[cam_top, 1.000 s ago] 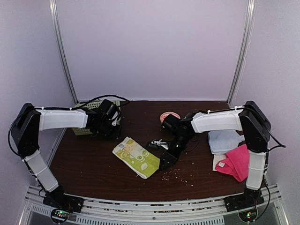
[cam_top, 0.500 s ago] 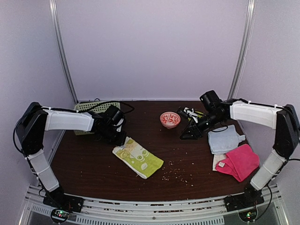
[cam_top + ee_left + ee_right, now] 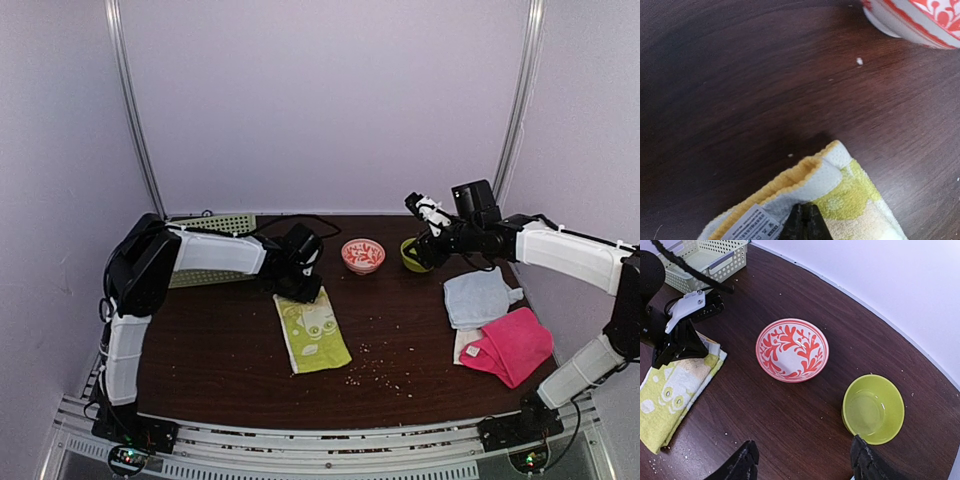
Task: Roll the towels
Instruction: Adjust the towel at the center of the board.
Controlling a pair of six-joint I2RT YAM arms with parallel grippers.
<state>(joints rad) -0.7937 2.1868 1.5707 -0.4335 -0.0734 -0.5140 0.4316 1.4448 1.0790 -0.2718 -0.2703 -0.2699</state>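
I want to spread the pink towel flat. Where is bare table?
Bare table, crumbs only: between yellow towel and pink towel; also left of the yellow towel, nearer than the basket. Crowded: right edge (light blue towel), back (patterned bowl, green bowl).

The patterned bowl [image 3: 920, 20] was cut off by the left wrist view's top edge, the yellow towel [image 3: 850, 200] by its bottom edge; the print on its label [image 3: 747, 225] was too small to be read. From above, the cream towel [image 3: 462, 340] was largely covered by the pink towel [image 3: 515, 345].
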